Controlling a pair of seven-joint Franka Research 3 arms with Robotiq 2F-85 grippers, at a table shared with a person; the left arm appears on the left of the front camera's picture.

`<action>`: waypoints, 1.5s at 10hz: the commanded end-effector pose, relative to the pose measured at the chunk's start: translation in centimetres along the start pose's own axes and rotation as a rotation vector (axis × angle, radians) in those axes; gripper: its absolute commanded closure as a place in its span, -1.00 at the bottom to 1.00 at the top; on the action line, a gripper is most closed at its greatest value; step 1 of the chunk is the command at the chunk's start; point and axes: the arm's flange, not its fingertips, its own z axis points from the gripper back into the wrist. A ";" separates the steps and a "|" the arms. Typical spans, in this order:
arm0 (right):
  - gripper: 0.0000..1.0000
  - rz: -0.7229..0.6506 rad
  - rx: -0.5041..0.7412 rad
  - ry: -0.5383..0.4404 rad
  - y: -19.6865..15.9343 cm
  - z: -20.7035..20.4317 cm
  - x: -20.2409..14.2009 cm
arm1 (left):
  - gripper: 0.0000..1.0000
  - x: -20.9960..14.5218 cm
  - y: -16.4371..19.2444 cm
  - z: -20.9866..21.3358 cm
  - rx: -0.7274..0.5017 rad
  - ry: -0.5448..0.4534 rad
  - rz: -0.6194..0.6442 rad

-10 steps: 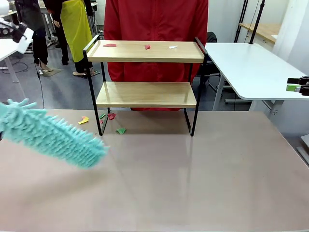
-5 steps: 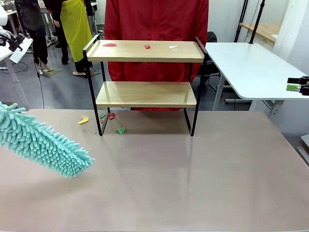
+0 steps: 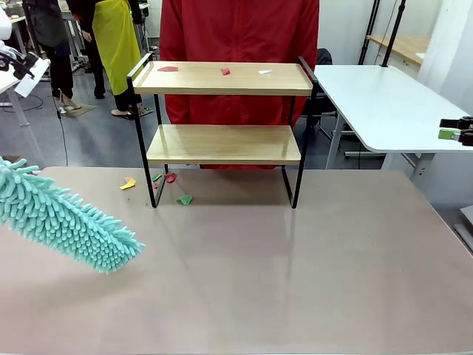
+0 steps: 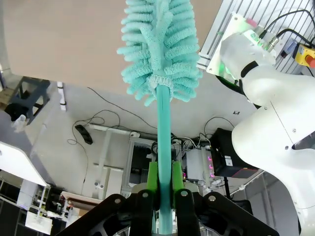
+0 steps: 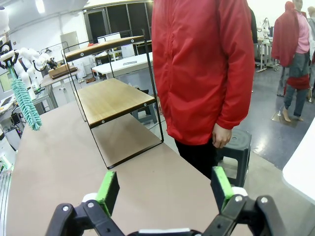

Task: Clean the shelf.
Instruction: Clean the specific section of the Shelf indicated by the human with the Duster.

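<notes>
Shelf [image 3: 222, 144] lies at two o'clock in the front view from the duster [image 3: 66, 218] gripped in my left tool [image 4: 165, 169], the duster's long axis running ten to four, my right tool [image 5: 165, 191] gaping wide.

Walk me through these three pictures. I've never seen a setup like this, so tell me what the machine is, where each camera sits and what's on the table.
This is a robot with two white arms, each ending in a two-finger gripper. The front view looks across the table at a person in a red jacket, who stands behind a two-tier wooden shelf. Small paper scraps lie on the shelf's top board, and more scraps lie on the table near its left leg. The other two pictures come from cameras on the robot's wrists. The left wrist view shows the left gripper shut on the handle of a fluffy teal duster, held out over the table's left side. The right wrist view shows the right gripper, open and holding nothing.
</notes>
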 end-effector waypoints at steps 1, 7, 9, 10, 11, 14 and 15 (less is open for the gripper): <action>-1.00 0.004 0.001 -0.003 0.2 -0.1 0.3 | 0.74 -0.3 -0.4 0.2 -0.003 -0.001 0.014; -1.00 0.004 0.001 -0.003 0.2 -0.1 0.3 | 0.74 -0.3 -0.4 0.2 -0.003 -0.001 0.014; -1.00 0.004 0.001 -0.003 0.2 -0.1 0.3 | 0.74 -0.3 -0.4 0.2 -0.003 -0.001 0.014; -1.00 0.004 0.001 -0.003 0.2 -0.1 0.3 | 0.74 -0.3 -0.4 0.2 -0.003 -0.001 0.014; -1.00 0.004 0.001 -0.003 0.2 -0.1 0.3 | 0.74 -0.3 -0.4 0.2 -0.003 -0.001 0.014; -1.00 0.004 0.001 -0.003 0.2 -0.1 0.3 | 0.74 -0.3 -0.4 0.2 -0.003 -0.001 0.014; -1.00 0.004 0.001 -0.003 0.2 -0.1 0.3 | 0.74 -0.3 -0.4 0.2 -0.003 -0.001 0.014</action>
